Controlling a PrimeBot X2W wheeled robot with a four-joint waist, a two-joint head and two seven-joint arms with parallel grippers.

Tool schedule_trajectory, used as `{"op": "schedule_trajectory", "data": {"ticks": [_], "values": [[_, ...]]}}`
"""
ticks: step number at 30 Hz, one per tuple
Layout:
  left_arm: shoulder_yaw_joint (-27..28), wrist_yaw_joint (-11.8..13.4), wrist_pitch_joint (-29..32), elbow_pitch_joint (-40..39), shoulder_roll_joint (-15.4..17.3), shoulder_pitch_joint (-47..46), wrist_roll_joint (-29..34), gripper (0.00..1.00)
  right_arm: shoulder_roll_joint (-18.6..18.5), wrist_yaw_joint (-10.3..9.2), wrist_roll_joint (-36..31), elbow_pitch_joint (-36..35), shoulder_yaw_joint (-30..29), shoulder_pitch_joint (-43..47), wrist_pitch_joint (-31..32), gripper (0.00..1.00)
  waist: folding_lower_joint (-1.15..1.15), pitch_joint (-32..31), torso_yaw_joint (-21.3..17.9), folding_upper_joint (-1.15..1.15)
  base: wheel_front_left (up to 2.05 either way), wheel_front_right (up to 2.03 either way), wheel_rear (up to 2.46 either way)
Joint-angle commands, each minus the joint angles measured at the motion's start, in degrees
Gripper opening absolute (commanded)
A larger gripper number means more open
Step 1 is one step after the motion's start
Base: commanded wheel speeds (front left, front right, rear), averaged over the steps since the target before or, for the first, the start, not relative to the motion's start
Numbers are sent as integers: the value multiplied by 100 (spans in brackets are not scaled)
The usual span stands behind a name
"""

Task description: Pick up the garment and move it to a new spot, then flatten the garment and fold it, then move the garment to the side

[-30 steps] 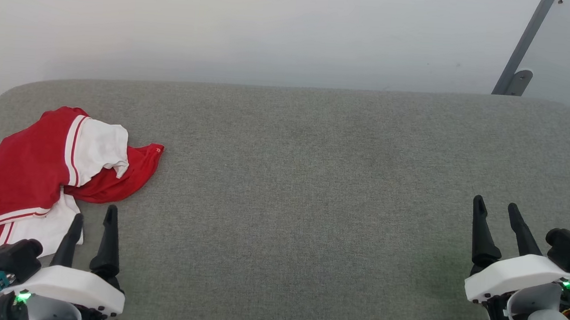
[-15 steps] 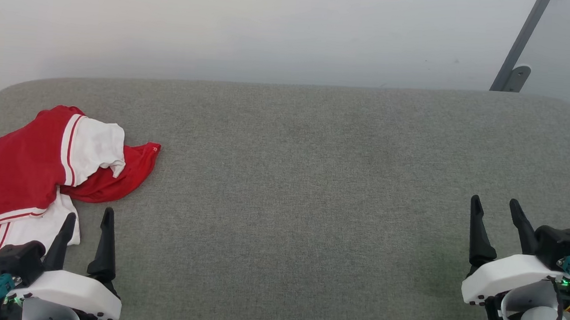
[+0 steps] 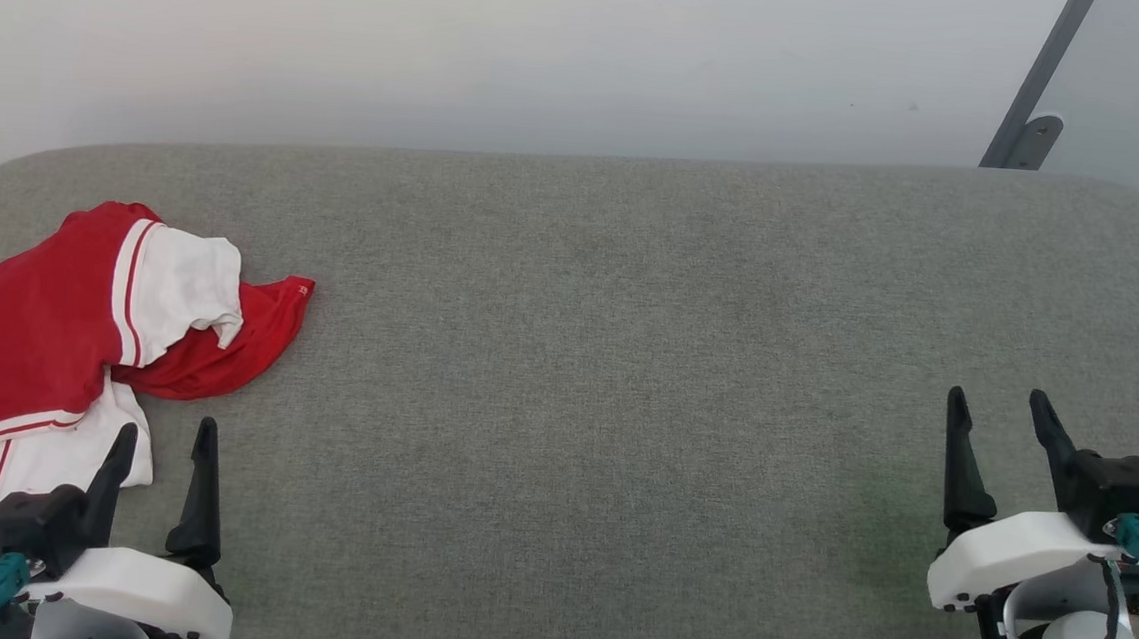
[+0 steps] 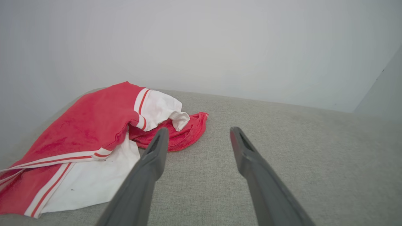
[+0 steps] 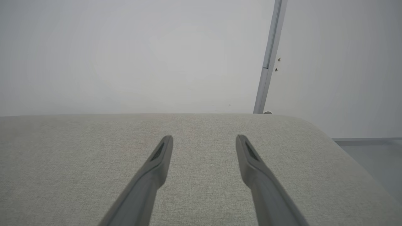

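Note:
The garment (image 3: 37,342) lies crumpled at the left end of the grey padded table (image 3: 608,342), red with white sleeves and striped trim; the left wrist view shows the garment (image 4: 94,125) ahead and to the left. My left gripper (image 3: 167,424) stands open just below and right of the garment's white lower edge, apart from it, with nothing between its fingers (image 4: 157,150). Over bare cloth at the lower right, my right gripper (image 3: 999,396) is open and empty, fingertips (image 5: 166,144) pointing toward the far edge.
A pale wall rises behind the table's far edge. A grey metal post (image 3: 1032,91) with a bracket stands at the back right, and the same post (image 5: 268,59) shows in the right wrist view. The table's right end rounds off toward the floor (image 5: 370,150).
The head camera has tilted, so the whole scene sits a little higher in the picture. Both grippers stay open, low in the view; the garment lies as before.

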Motion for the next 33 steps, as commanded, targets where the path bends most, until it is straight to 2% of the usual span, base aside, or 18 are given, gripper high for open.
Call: {"op": "schedule_trajectory", "data": {"ticks": [1, 26, 33], "values": [[13, -43, -64, -34, 34, 16, 176, 100, 19, -2, -163, -39, -8, -4, -65, 100, 0, 7, -8, 0, 0, 0, 0], [118, -171, -333, 122, 57, 6, 1055, 100, 25, -2, -874, 44, -202, 22, -335, 100, 0, 55, -15, 0, 0, 0, 0], [108, -173, -401, 254, 24, -54, 1269, 100, 27, -2, -1046, 83, -227, 92, -403, 100, 0, 26, 328, 0, 0, 0, 0]]}}
